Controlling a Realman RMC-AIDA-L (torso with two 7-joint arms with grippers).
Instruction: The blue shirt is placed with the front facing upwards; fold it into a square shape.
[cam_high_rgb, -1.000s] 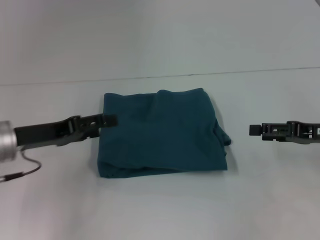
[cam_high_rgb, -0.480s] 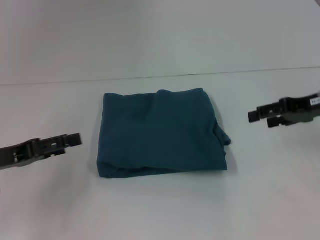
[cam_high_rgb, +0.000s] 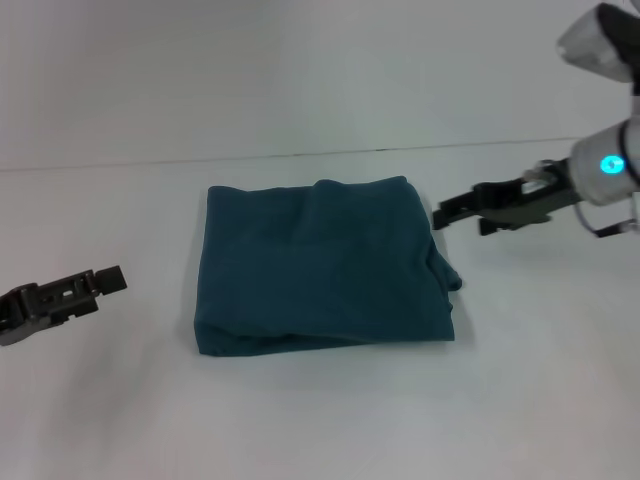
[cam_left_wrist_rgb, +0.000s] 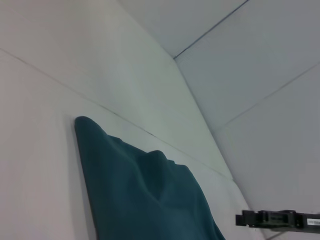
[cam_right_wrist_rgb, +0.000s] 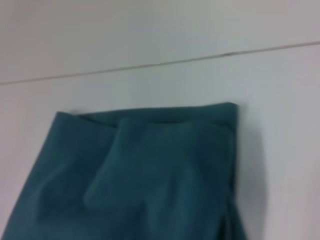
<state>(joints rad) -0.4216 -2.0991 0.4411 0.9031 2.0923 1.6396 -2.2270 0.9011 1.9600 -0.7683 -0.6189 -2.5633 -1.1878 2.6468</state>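
Observation:
The blue shirt lies folded into a rough square in the middle of the white table, plain side up, with a small fold sticking out at its right edge. It also shows in the lower part of the left wrist view and the right wrist view. My left gripper hovers to the left of the shirt, a clear gap away, holding nothing. Raised on its arm, my right gripper points at the shirt's right back corner, just beside the cloth. The left wrist view shows that same right gripper beyond the shirt.
The white table stretches all around the shirt. Its far edge meets a pale wall behind. The right arm's wrist housing with a lit blue ring stands at the right.
My left gripper has pulled back from the shirt's left edge to the left and nearer. The right gripper has come down a little and moved in to the shirt's right back corner.

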